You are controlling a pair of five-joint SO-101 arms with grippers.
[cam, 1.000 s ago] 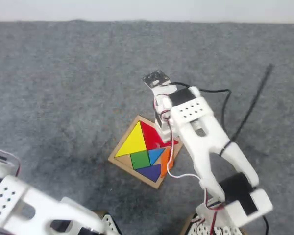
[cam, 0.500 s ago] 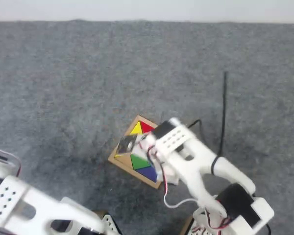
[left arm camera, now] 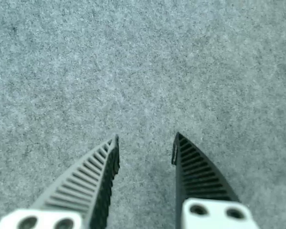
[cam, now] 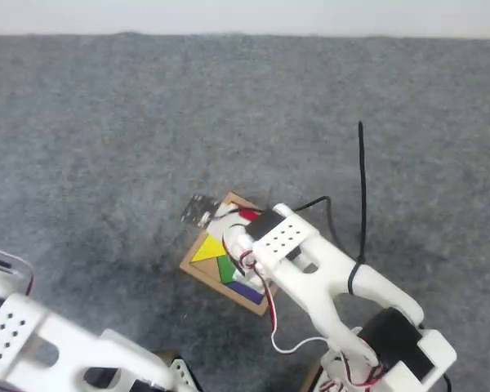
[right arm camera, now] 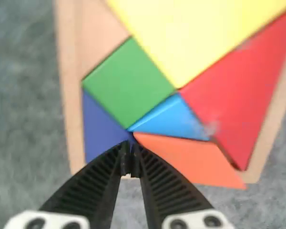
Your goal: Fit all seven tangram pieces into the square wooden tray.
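The square wooden tray (cam: 198, 269) lies on the grey carpet, and my right arm (cam: 286, 245) stretches across its middle. In the right wrist view my right gripper (right arm camera: 131, 160) is shut and empty. Its tips sit where the dark blue triangle (right arm camera: 100, 131), the light blue triangle (right arm camera: 167, 121) and the orange parallelogram (right arm camera: 186, 160) meet. A yellow triangle (right arm camera: 195, 33), a red triangle (right arm camera: 233, 105) and a green square (right arm camera: 128, 83) fill the tray beyond them. Bare wood (right arm camera: 102, 33) shows beside the green square. My left gripper (left arm camera: 145, 143) hangs open over bare carpet.
Grey carpet surrounds the tray on all sides. The left arm's white body (cam: 33, 335) sits at the near left corner of the high view. A black cable (cam: 362, 188) rises to the right of the tray.
My right arm has swung from the tray's far right side down and leftward, and now lies across the tray, hiding most of the pieces. The left arm has stayed put.
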